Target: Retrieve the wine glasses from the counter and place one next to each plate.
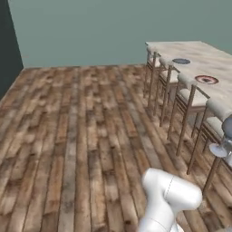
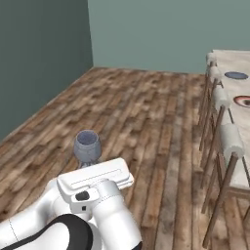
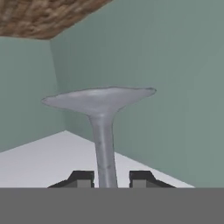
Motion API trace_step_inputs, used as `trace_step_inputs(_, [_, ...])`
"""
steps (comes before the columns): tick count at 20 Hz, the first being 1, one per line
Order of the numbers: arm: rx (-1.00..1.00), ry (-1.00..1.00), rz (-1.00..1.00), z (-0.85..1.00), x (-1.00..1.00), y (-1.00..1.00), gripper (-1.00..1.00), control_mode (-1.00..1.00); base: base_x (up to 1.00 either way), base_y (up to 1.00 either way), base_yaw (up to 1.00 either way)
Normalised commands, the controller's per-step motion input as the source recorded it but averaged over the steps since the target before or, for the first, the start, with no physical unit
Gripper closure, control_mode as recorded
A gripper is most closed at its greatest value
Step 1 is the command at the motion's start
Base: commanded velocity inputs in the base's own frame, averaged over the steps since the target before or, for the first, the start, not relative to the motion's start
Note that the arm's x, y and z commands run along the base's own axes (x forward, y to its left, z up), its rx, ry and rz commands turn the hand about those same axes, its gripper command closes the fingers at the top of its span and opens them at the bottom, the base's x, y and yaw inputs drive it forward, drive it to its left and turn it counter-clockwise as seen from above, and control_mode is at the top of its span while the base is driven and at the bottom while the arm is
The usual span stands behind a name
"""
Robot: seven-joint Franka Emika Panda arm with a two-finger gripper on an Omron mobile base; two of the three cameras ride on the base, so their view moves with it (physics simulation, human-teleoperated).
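Grey: one glass, one plate.

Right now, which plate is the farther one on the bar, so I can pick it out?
Follow the long marbled bar top on the right, behind the row of stools. The farther plate lies near its far end: plain slate blue, while the nearer plate has a reddish-brown rim.

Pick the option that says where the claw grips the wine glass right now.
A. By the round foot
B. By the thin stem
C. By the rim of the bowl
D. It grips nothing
B: in the hand view the claw has its two dark tips on either side of the stem of the wine glass, with the round foot flaring beyond them.
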Motion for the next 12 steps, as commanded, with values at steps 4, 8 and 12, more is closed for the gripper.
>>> trace_step_inputs(4, [0.0,0.0,0.0,0.0,0.0,0.0,1.0,1.0,1.0,1.0,-0.53])
trace_step_inputs(8, [0.0,0.0,0.0,0.0,0.0,0.0,1.0,1.0,1.0,1.0,-0.54])
trace_step_inputs(12, [0.0,0.0,0.0,0.0,0.0,0.0,1.0,1.0,0.89,0.86,-0.65])
